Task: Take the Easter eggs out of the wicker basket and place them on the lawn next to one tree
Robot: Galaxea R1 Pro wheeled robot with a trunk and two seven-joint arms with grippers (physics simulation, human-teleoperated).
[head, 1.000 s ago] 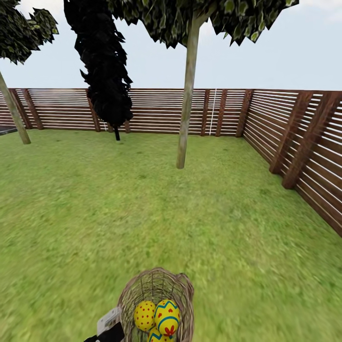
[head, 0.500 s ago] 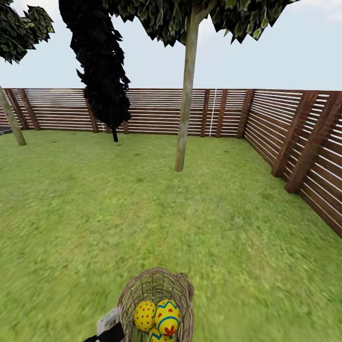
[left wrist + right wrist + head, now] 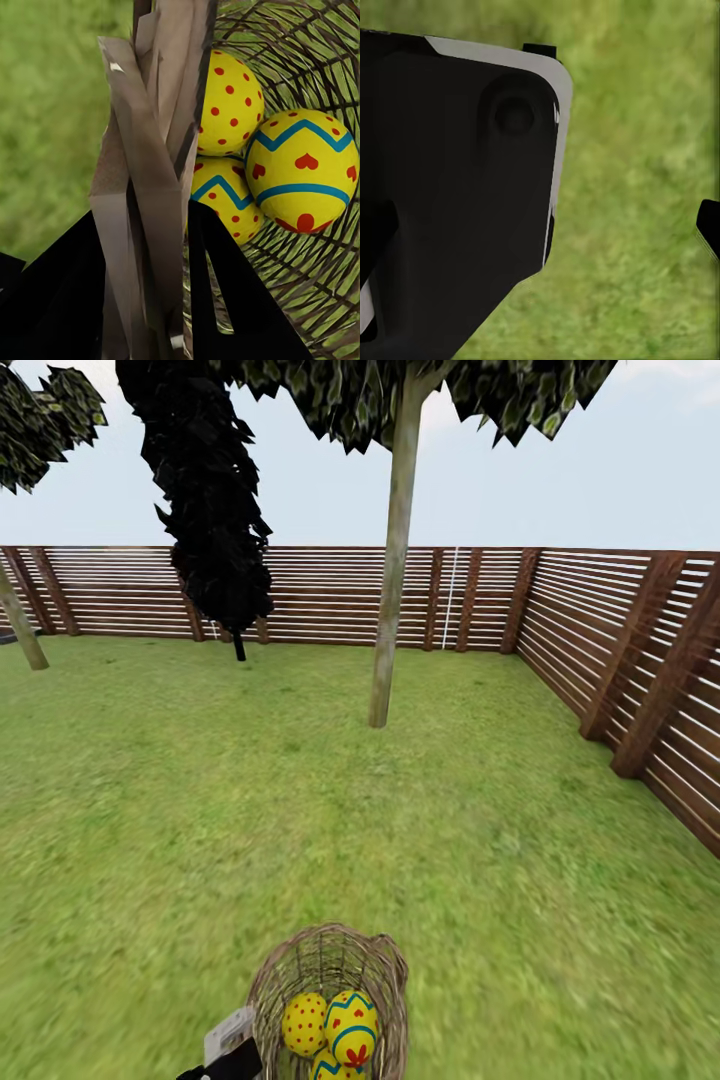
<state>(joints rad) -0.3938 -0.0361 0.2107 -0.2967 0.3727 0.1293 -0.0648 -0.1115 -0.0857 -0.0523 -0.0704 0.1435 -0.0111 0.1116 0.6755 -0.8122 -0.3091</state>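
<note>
Step in hand: the robot is carrying the basket (image 3: 330, 1000), eggs inside, over the lawn (image 3: 480, 840) and facing a pale-trunked tree (image 3: 388, 610); judging by the view, this is the transport stage, with no egg taken out yet.
Eggs: all three eggs (image 3: 289, 176) are sitting in the basket, touching one another; the head view is showing them low in the picture, close in front of the robot.
Basket: it is hanging tilted off the ground, gripped at its rim (image 3: 154, 150).
Left gripper (image 3: 142, 255): its two black fingers are pinching the basket's rim between them, one outside the wall and one inside beside the eggs.
Right gripper (image 3: 630, 217): one broad black finger and the tip of the other are showing well apart over bare grass, so it is standing wide and holding nothing.
Tree: standing well ahead, near the middle of the lawn, with the fence (image 3: 620, 660) behind it and a black-leaved tree (image 3: 205, 500) off to its left.
Next move: probably closing on the trunk, then setting the basket down beside it so the free right gripper can be reaching in for the topmost egg.
Care needed: keeping the basket from tipping further, since the eggs are lying loose.
</note>
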